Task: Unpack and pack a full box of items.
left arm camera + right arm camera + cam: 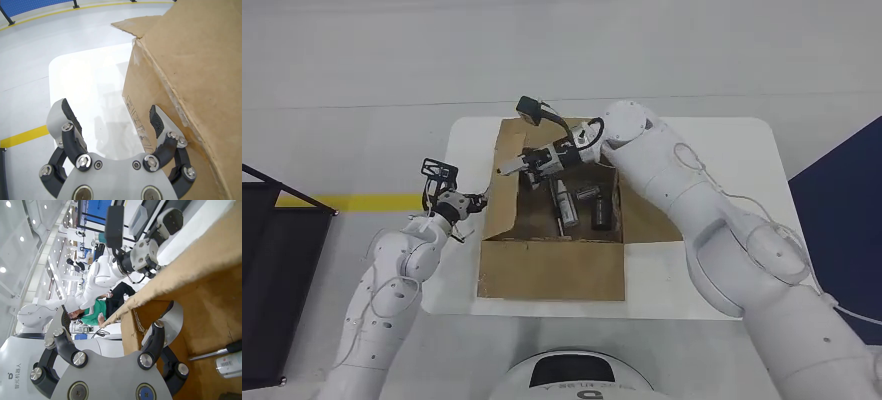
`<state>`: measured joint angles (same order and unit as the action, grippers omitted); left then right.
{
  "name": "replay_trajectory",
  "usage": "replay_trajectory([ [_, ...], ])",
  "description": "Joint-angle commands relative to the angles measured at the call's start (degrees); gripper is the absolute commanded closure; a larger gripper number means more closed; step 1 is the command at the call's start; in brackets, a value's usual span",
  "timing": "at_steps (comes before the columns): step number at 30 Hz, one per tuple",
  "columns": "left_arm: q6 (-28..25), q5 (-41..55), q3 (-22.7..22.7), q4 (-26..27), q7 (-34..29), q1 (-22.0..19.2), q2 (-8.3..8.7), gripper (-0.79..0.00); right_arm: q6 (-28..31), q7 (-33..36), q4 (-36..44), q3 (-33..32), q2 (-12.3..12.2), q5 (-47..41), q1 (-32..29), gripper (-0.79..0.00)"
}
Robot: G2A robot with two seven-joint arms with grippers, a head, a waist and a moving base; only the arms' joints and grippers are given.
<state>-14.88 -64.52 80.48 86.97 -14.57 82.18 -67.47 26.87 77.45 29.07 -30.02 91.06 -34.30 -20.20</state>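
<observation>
Brown corrugated cardboard box (552, 270) sits on the glossy white table (742, 140), cylindrical bottles (563, 205) inside. Your right gripper (117, 309) straddles its frayed 9 o'clock flap, jaws wide; your left gripper (111, 113) gapes beside the 9 o'clock wall. Clamping that soft torn edge may rip it or drag the box.

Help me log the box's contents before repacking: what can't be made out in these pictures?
- Top view: the items in the cardboard box are too small to identify, and the right arm covers part of the interior.
- Left wrist view: the box wall hides everything inside.
- Right wrist view: the labelled bottle is cut off by the picture's edge.
- Left wrist view: whether the left end effector touches the box is unclear.
</observation>
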Motion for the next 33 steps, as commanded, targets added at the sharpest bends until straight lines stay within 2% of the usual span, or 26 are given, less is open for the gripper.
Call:
replay_trajectory([
  [1,-0.1,0.3,0.1,0.1,0.2,0.0,0.01,-0.785,1.6,-1.7,2.4,0.0,-0.3,1.1,-0.2,-0.785],
  [4,-0.1,1.9,2.0,0.7,1.8,0.7,0.18,-0.785,5.1,-5.1,5.6,0.5,-0.7,3.8,-0.8,-0.785],
  [7,-0.4,4.7,6.1,0.9,3.2,2.1,0.61,-0.785,7.2,-7.2,7.6,2.4,-0.2,6.7,-1.4,-0.785],
  [13,-4.5,13.3,15.8,-0.8,5.3,5.8,1.59,-0.785,10.4,-10.4,7.0,7.0,3.0,10.5,-0.9,-0.785],
  [17,-7.5,18.1,19.3,-3.2,5.9,7.2,1.92,-0.785,9.7,-9.8,3.6,9.4,5.4,10.8,-0.7,-0.785],
  [22,-9.8,20.6,20.3,-6.8,5.4,6.5,2.14,-0.785,9.8,-9.8,-0.6,10.8,7.8,11.4,0.2,-0.785],
  [25,-10.4,20.2,19.8,-8.0,5.3,5.7,2.18,-0.785,12.0,-12.0,-1.0,10.8,8.2,11.7,1.2,-0.785],
  [33,-9.9,20.3,19.5,-7.1,5.3,4.7,2.29,-0.785,18.3,-18.3,5.1,12.6,5.5,12.1,0.8,-0.785],
])
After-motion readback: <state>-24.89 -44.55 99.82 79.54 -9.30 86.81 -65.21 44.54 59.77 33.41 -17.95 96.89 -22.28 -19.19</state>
